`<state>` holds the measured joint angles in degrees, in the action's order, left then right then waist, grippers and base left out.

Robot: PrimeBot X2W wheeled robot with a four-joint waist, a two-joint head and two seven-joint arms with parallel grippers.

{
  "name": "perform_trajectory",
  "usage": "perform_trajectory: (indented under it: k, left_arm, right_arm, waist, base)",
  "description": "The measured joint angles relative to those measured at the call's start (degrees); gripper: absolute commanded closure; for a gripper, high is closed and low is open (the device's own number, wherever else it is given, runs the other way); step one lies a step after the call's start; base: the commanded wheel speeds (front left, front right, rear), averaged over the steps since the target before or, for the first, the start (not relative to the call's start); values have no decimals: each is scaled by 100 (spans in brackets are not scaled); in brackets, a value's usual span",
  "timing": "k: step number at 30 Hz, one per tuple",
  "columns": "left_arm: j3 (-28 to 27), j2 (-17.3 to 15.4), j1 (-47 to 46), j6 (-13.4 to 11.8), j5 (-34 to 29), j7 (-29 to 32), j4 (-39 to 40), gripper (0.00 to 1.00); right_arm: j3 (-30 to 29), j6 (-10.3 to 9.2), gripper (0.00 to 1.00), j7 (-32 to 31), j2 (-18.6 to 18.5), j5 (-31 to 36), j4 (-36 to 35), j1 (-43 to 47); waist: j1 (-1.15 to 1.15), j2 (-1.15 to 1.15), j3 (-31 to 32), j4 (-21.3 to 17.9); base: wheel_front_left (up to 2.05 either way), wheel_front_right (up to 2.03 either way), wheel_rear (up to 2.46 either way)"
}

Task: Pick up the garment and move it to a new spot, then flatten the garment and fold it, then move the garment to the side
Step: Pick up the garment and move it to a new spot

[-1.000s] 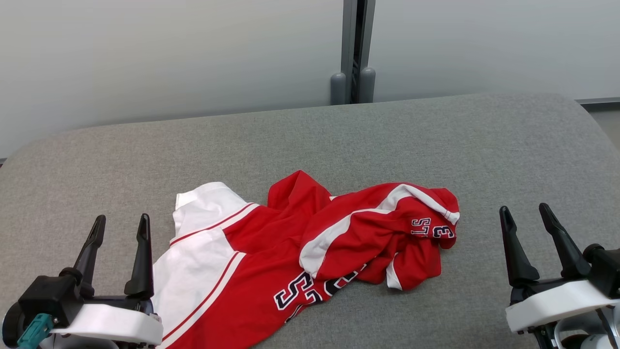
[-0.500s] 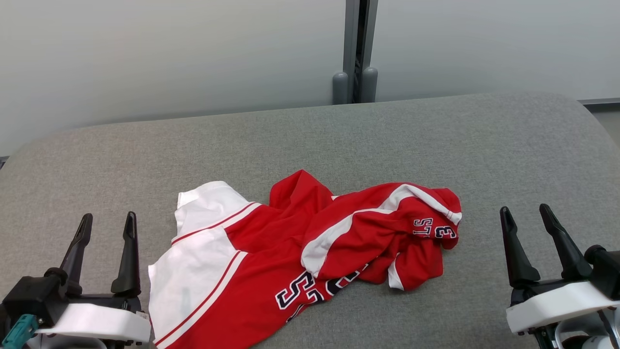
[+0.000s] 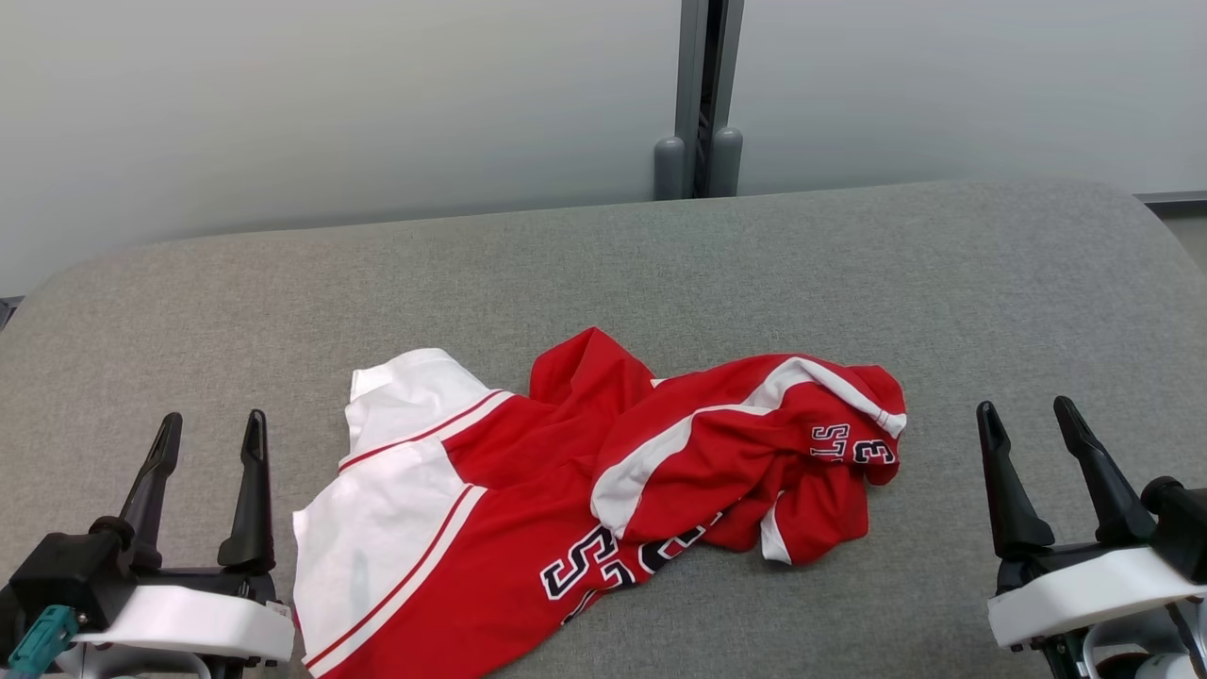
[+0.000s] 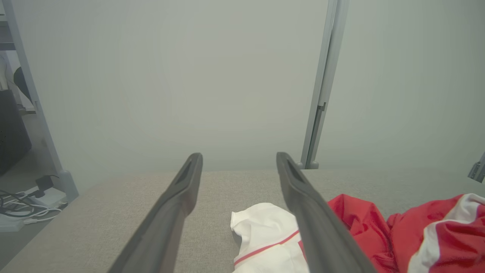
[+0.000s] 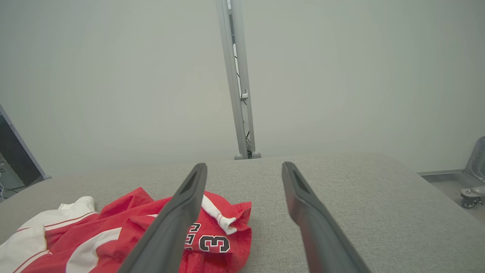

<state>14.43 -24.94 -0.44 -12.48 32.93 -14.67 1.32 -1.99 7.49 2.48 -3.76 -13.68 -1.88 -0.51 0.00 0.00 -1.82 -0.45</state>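
While both jaws gape, the garment lies between.

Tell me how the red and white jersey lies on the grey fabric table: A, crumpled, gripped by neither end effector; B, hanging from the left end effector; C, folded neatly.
A: the red and white jersey lies bunched on the grey fabric table, with the left end effector and right end effector open and empty.

Left hand — black tapered fingers, white shell, teal connector
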Motion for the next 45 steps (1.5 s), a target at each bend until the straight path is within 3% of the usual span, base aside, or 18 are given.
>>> perform_trajectory:
  k: [11, 17, 28, 29, 30, 31, 34, 38, 45]
  left_arm:
    - [174, 58, -206, 194, 8, 186, -276, 0]
    - [545, 230, -392, 439, 283, 894, -1138, 0]
    - [753, 461, -760, 958, 804, 1579, -2585, 0]
    - [778, 461, -816, 998, 821, 1626, -2650, 5]
    - [781, 458, -862, 1012, 821, 1634, -2699, 75]
    - [778, 466, -901, 1014, 821, 1616, -2751, 100]
    - [768, 482, -992, 978, 791, 1527, -2815, 100]
    - [633, 356, -1171, 709, 578, 1178, -2625, 100]
    - [371, -154, -1572, 219, 36, 809, -800, 100]
  right_arm:
    - [-10, 0, 0, 7, 20, 0, -21, -21]
    - [91, 0, 0, 7, 25, 2, -49, -143]
    - [169, 0, 0, 59, 38, -2, 21, -287]
    - [170, 0, 0, 62, 38, -2, 32, -302]
    - [171, 0, 0, 66, 40, -2, 37, -310]
    - [170, 0, 0, 68, 41, -2, 45, -312]
    - [169, 0, 0, 93, 47, -2, 70, -347]
    - [131, 0, 0, 109, 52, -2, 82, -361]
    - [0, 0, 0, 146, 62, -1, 82, -357]
  waist:
    - [0, 0, -161, 32]
    - [0, 0, -416, -22]
    - [0, 0, -830, -159]
    - [0, 0, -844, -162]
    - [0, 0, -852, -164]
    - [0, 0, -860, -163]
    - [0, 0, -852, -152]
    - [0, 0, -813, -131]
    - [0, 0, -696, -89]
  base:
    - [0, 0, 0]
    - [0, 0, 0]
    - [0, 0, 0]
    - [0, 0, 0]
    - [0, 0, 0]
    - [0, 0, 0]
    - [0, 0, 0]
    - [0, 0, 0]
    - [0, 0, 0]
